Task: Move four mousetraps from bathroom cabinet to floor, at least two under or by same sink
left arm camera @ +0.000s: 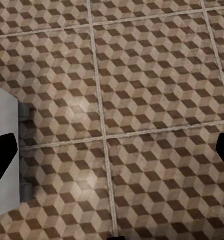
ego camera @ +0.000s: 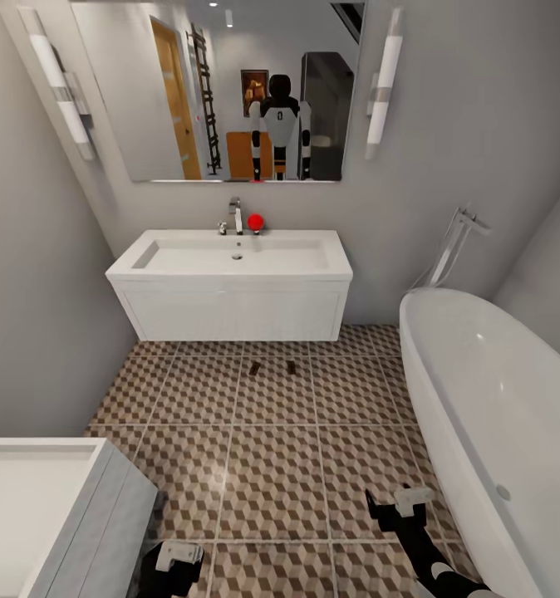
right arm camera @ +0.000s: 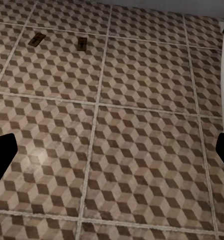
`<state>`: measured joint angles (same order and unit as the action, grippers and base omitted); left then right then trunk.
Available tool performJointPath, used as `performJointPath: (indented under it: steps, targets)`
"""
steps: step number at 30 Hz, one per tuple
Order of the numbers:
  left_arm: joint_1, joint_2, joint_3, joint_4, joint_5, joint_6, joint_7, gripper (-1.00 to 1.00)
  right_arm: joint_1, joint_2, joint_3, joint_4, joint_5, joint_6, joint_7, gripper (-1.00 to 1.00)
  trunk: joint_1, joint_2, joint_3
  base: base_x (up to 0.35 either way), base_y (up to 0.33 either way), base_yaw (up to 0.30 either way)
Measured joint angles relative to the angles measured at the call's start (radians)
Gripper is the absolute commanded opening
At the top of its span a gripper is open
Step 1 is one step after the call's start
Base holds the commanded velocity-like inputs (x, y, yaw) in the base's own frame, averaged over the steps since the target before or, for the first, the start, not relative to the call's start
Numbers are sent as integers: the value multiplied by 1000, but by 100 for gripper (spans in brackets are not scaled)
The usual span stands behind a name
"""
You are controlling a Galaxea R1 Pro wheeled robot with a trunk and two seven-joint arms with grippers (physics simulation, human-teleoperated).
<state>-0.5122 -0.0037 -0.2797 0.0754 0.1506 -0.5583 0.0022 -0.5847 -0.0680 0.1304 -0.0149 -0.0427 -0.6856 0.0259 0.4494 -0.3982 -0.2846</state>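
While both hands hang low with nothing in them, the left hand (ego camera: 174, 558) and right hand (ego camera: 400, 505) look spread open. Two mousetraps (ego camera: 272, 366) lie on the bathroom floor (ego camera: 272, 465) at 12 o'clock, just before the sink (ego camera: 230, 286). They look light, stiff and snappy; hold the wooden edges.

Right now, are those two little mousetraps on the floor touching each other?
Apart. The head view shows one mousetrap and the other mousetrap with patterned floor between them; the right wrist view shows the same gap.

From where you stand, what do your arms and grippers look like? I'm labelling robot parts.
Both arms are black with white sections. The left gripper and right gripper have white housings on black wrists. In the wrist views, the fingertips look plain black. No cables or markings are visible.
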Motion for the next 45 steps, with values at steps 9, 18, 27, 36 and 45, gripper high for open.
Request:
performJointPath:
  steps: [9, 18, 27, 36, 45]
  targets:
    - [0, 1, 0, 0, 0, 0, 0, 100, 9, 1, -2, 0, 0, 0, -30, 100, 0, 0, 14, 0, 0, 0]
    - [0, 1, 0, 1, 0, 0, 2, 100, 26, 1, -3, 0, 0, 0, -35, 100, 0, 0, 29, 0, 0, 0]
    - [0, 1, 0, 1, 0, 1, 2, 100, 28, 2, -3, 0, 0, 0, -36, 100, 0, 0, 43, 0, 0, 0]
    - [0, 0, 0, 1, 0, 1, 2, 100, 28, 2, -3, 0, 0, 0, -36, 100, 0, 0, 58, 0, 0, 0]
    - [0, -1, 0, 1, 0, 3, 2, 100, 28, 2, -3, 0, 0, 0, -36, 100, 0, 0, 73, 0, 0, 0]
